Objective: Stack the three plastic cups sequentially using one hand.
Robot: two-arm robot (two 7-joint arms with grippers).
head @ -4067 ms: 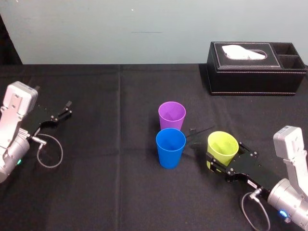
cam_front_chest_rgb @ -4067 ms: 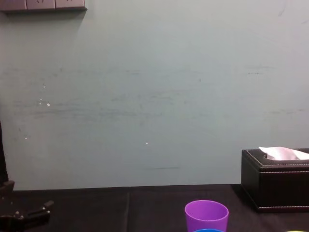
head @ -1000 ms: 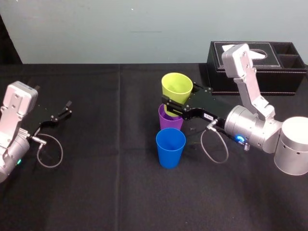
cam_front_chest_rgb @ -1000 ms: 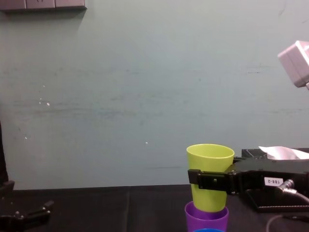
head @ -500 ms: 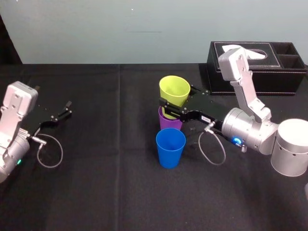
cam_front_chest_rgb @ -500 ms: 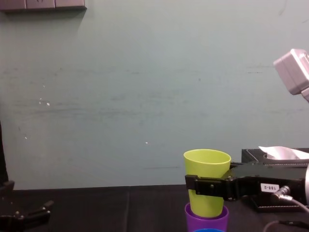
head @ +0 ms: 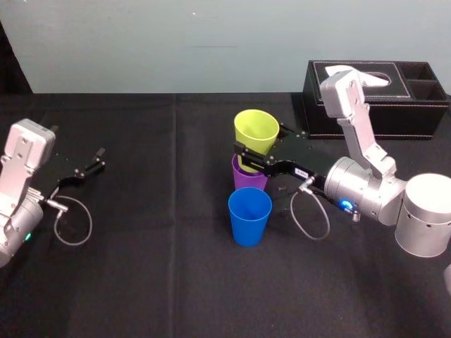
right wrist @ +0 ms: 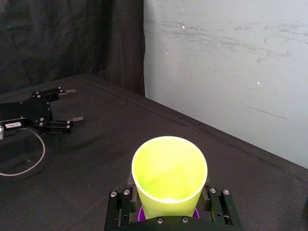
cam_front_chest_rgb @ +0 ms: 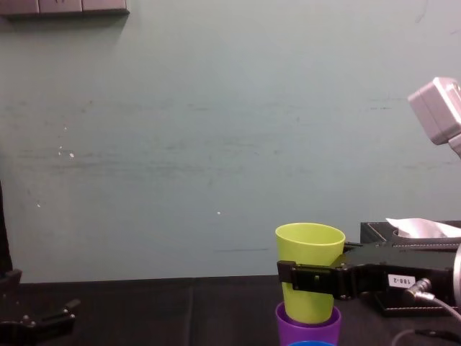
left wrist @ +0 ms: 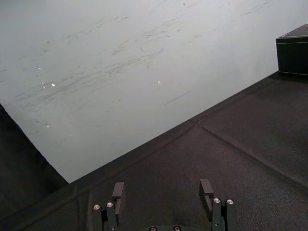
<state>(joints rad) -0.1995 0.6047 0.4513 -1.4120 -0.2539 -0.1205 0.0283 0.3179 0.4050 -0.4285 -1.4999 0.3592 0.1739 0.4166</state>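
On the worktop (head: 176, 282), we are holding the yellow-green cup (head: 256, 131) in our right tool (head: 262, 143), its base inside the purple cup (head: 248, 180). Our left tool (head: 93, 161) is lying wide at left.

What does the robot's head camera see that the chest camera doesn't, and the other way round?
Head camera: the whole blue cup standing alone, nearer the robot than the purple cup, and the tissue box's two side compartments.
Chest camera: grey plates high up, and a side-on look at the bottom of the yellow-green cup sitting inside the purple cup's rim.
Both: the right tool shut on the yellow-green cup, the tissue box, and the open left tool parked at the left.
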